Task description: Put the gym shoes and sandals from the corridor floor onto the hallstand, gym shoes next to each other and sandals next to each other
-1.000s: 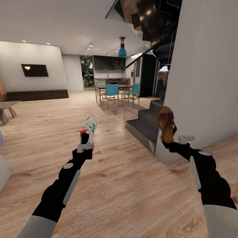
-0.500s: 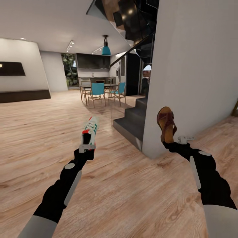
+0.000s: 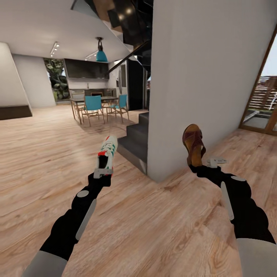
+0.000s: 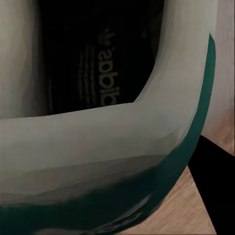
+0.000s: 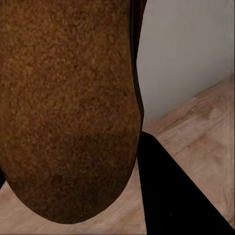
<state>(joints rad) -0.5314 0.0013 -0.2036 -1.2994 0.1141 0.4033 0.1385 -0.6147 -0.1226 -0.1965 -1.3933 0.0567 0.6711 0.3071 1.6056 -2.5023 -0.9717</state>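
Head view: wood-plank corridor floor (image 3: 154, 227), left gripper (image 3: 103, 172) clasping gym shoe (image 3: 106, 151), right gripper (image 3: 197, 165) sandal (image 3: 193, 143)

Matt wood-grain corridor floor (image 3: 154, 223); smooth white leather-look gym shoe (image 3: 106, 151); sandal (image 3: 193, 143) of dark leather with rough cork-like sole.

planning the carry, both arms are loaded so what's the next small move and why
Probably keep turning the base to find the rack. The left end effector grips a white green-striped gym shoe, the right end effector a reddish-brown strap sandal, and ahead are a white wall and wood plank floor.
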